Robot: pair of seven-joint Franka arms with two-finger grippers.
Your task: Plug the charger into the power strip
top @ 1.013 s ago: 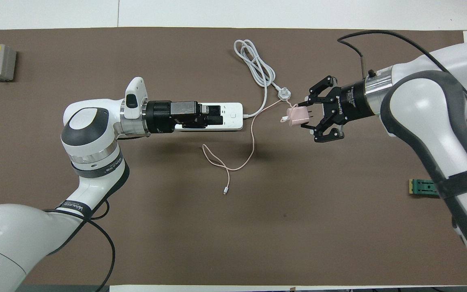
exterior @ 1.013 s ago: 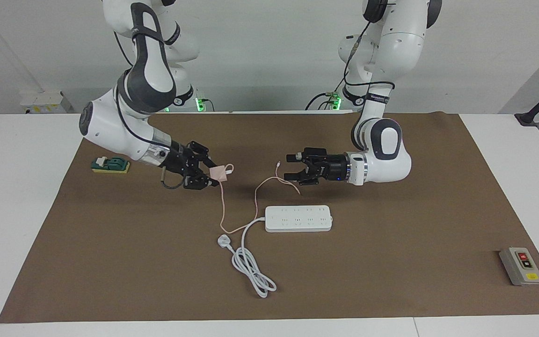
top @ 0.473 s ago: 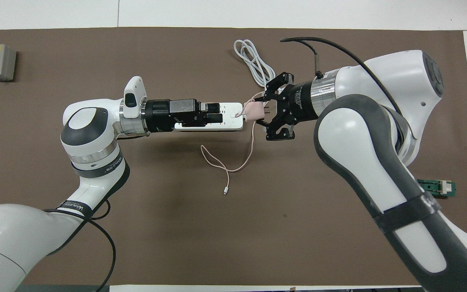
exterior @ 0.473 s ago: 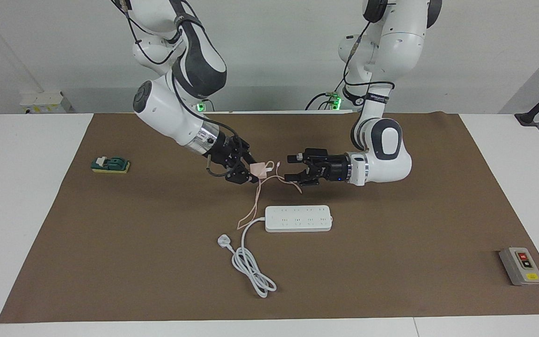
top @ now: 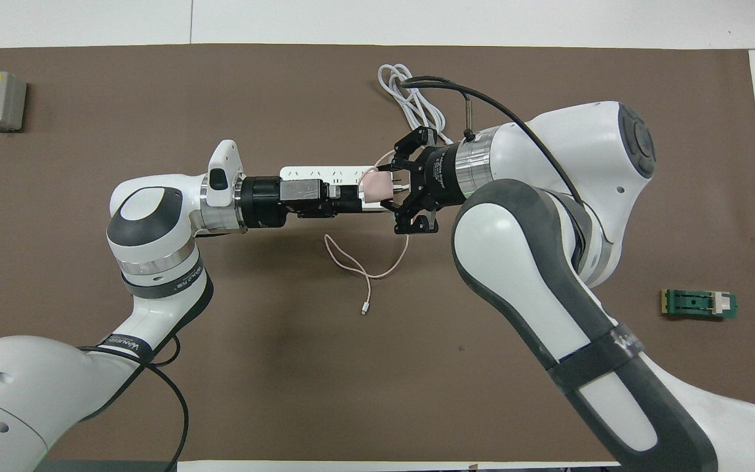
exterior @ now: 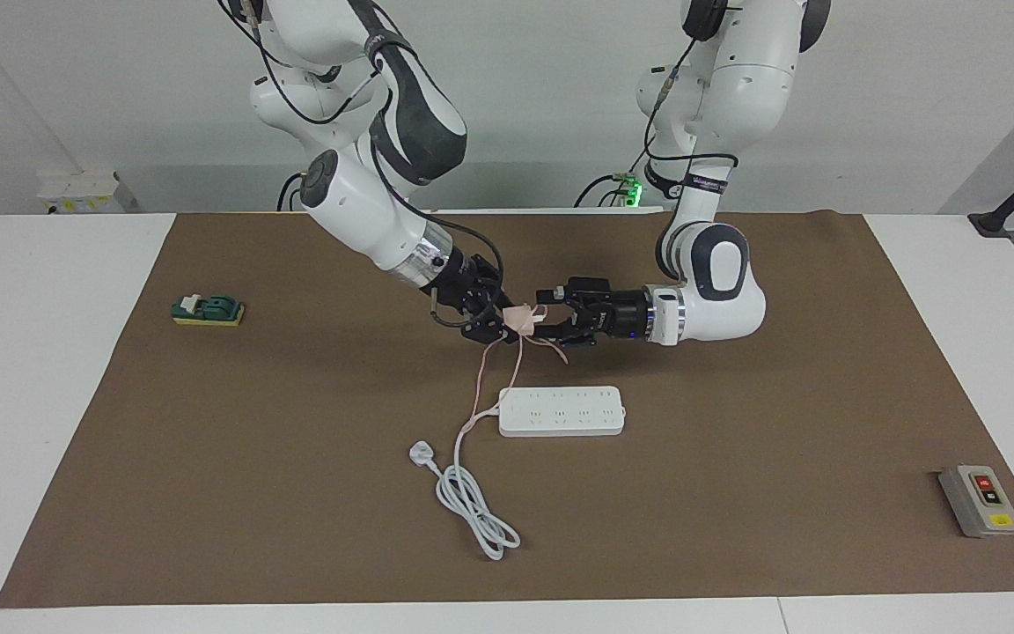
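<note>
While both arms met above the middle of the brown mat (exterior: 208, 493) that covered the desk, the job was at a handover rather than a plugging-in. The power strip (exterior: 562, 411) lay flat on the mat near its centre, its thick white cord (exterior: 472, 493) coiled toward the mat's edge farthest from the robots and ending in a white plug (exterior: 420, 454). The right gripper (exterior: 502, 324) was clamped on the charger (exterior: 520, 317), holding the pink cube in the air above the mat, over the strip's cord end. The left gripper (exterior: 553, 315) hung level with it, jaws spread wide around or just beside the cube; I could not tell whether they touched it. The thin pink cable (top: 371, 265) drooped from the cube to the mat, looping close to the strip, its tiny connector (top: 365, 309) lying nearer the robots.

In my judgement the risks were these: if the right gripper let go before the left had closed, the cube would drop; a skewed grasp would leave the prongs misaligned with the sockets; and the trailing cable could snag on the strip or tug the cube crooked. A grey button box (exterior: 980, 500) and a green block (exterior: 208, 310) sat near opposite corners, clear of it all.
</note>
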